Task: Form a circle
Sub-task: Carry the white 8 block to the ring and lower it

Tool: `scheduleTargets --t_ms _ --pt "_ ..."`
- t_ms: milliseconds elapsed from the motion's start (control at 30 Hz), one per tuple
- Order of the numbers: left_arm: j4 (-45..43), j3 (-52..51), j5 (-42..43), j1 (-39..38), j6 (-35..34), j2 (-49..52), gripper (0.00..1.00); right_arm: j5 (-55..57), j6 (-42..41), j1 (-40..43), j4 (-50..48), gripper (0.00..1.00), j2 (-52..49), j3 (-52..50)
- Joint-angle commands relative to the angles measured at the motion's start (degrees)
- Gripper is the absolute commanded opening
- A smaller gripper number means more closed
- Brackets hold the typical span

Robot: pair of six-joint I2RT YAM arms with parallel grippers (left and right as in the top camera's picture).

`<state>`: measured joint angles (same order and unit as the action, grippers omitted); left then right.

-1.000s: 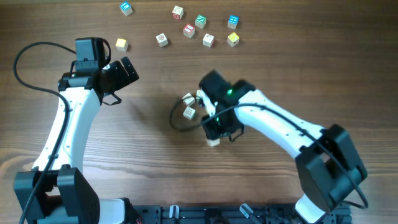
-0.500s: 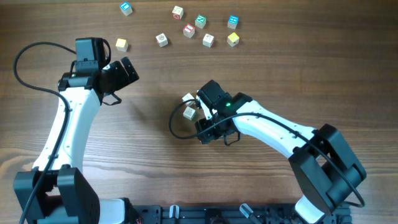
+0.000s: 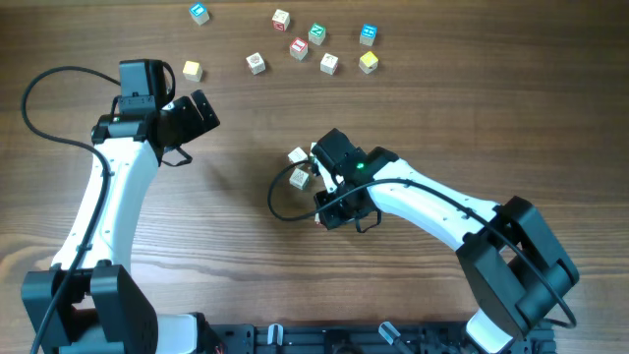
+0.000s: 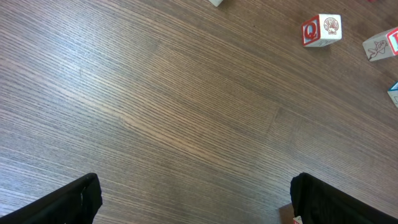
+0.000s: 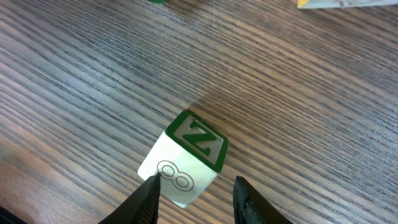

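The circle shows as a small cluster of whitish cubes [image 3: 300, 178] at mid-table, partly hidden under my right arm. My right gripper [image 3: 331, 210] hangs just below and right of that cluster. In the right wrist view its jaws straddle a white cube [image 5: 186, 158] with a green Z on top and an 8 on its side, lying on the wood. The left finger [image 5: 148, 198] touches the cube's corner, while a gap separates the right finger [image 5: 249, 199] from it. My left gripper [image 3: 197, 113] is wide open over bare wood at the left, far from the cluster.
Several loose cubes [image 3: 299, 47] are scattered along the table's far edge, from a blue one [image 3: 200, 13] to a yellow one [image 3: 368, 62]. The left wrist view shows a red Q cube [image 4: 321, 30] and another [image 4: 380, 46] at its upper right.
My right gripper has come down a little, and the cube seen below it earlier is now under it. Its jaws have loosened. The left arm has not moved.
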<state>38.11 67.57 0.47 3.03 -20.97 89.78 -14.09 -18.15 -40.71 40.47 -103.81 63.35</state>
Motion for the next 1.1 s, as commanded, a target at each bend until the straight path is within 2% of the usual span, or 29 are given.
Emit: scheduleTargets --t_ms 0,200,333,500,567,600,733,1067 --pt "-0.2 0.4 0.1 0.0 -0.7 -0.2 1.0 6.8 0.0 -0.1 -1.9 0.39 0.2 -0.6" --pt "-0.2 0.4 0.1 0.0 -0.7 -0.2 1.0 11.5 0.1 -0.1 -5.9 0.4 0.2 -0.6" --pt "-0.2 0.4 0.1 0.0 -0.7 -0.2 1.0 2.0 2.9 -0.1 -5.0 0.47 0.2 -0.6" --pt "-0.2 0.4 0.1 0.0 -0.7 -0.2 1.0 1.0 2.9 -0.1 -2.7 0.48 0.2 -0.6" --pt "-0.2 0.4 0.1 0.0 -0.7 -0.2 1.0 0.9 3.0 -0.1 -2.7 0.51 0.2 -0.6" --pt "-0.2 0.4 0.1 0.0 -0.7 -0.2 1.0 0.7 2.9 -0.1 -2.6 0.49 0.2 -0.6" --pt "-0.2 0.4 0.1 0.0 -0.7 -0.2 1.0 -1.5 1.6 -0.1 -0.6 0.04 0.2 -1.8" --pt "-0.2 0.4 0.1 0.0 -0.7 -0.2 1.0 -4.5 2.0 -0.8 -1.0 0.04 0.2 -2.0"
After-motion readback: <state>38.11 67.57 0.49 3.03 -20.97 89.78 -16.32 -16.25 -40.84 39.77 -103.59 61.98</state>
